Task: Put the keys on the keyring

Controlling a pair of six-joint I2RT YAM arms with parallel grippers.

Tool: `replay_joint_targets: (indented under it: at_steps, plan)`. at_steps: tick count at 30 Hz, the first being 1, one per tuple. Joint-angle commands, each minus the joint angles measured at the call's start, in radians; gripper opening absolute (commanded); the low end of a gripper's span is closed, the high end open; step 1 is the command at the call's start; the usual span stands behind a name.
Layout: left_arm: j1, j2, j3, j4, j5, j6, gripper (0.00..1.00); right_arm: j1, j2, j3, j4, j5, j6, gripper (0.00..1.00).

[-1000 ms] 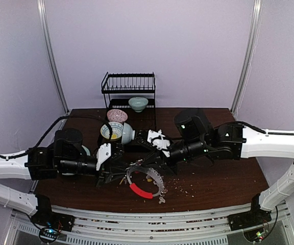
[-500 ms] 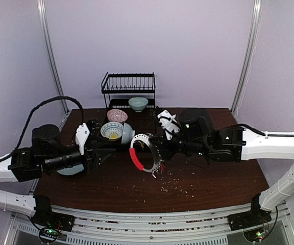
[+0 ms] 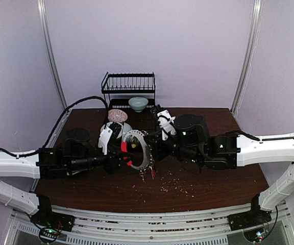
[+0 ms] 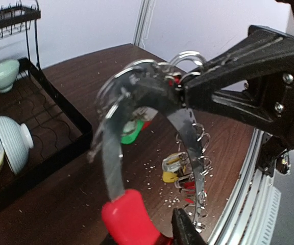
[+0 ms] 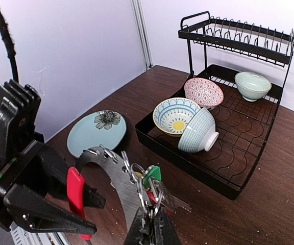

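Keyring [image 3: 144, 153] held up between two arms

Left gripper [image 3: 121, 155] sits at the red strap [image 4: 129, 222], with a jaw on each side of it. I cannot tell if it squeezes. It seems to steady that end. The ring hangs over the middle of the table [image 3: 223, 184], keys [image 3: 150, 172] dangling under it. On the right, the right gripper [image 5: 148, 227] is pinched tight on the metal band, likely to keep it up

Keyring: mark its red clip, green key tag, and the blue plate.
red clip [image 4: 128, 217], left wrist view, mid sleeve
green key tag [image 5: 153, 173], right wrist view, top face
blue plate [image 5: 88, 140], right wrist view, bare glaze
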Motion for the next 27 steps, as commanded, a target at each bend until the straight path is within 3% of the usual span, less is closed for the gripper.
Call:
replay_joint_targets:
  at_steps: [1,3,9,10,12,15,21,25,27]
  plan:
    - [0.006,-0.034,-0.008,0.098,-0.015,-0.038,0.15,0.007,-0.012,-0.019,0.086,-0.020,0.004,0.00]
    - [0.006,-0.039,-0.013,0.115,0.008,-0.035,0.00,0.008,-0.008,-0.017,0.081,-0.029,-0.001,0.00]
    - [0.006,-0.071,-0.005,0.034,-0.032,0.082,0.00,0.001,-0.033,-0.055,0.085,-0.101,-0.057,0.01]
    - [0.006,-0.075,0.007,-0.014,-0.075,0.136,0.00,-0.001,-0.040,-0.059,0.069,-0.136,-0.077,0.14]
    - [0.005,-0.075,0.056,-0.122,-0.186,0.246,0.00,-0.004,-0.070,-0.068,0.026,-0.201,-0.125,0.51]
    - [-0.026,-0.070,0.131,-0.253,-0.261,0.435,0.00,-0.017,-0.159,-0.102,-0.041,-0.259,-0.186,0.64]
    - [-0.157,-0.089,0.145,-0.380,-0.230,0.842,0.00,-0.040,-0.326,-0.134,-0.127,-0.603,-0.288,0.69]
    - [-0.232,-0.054,0.118,-0.382,-0.396,1.017,0.00,-0.040,-0.326,-0.099,-0.168,-0.667,-0.325,0.64]
    - [-0.245,-0.050,0.137,-0.368,-0.400,1.048,0.00,-0.039,-0.314,-0.086,-0.191,-0.658,-0.338,0.60]
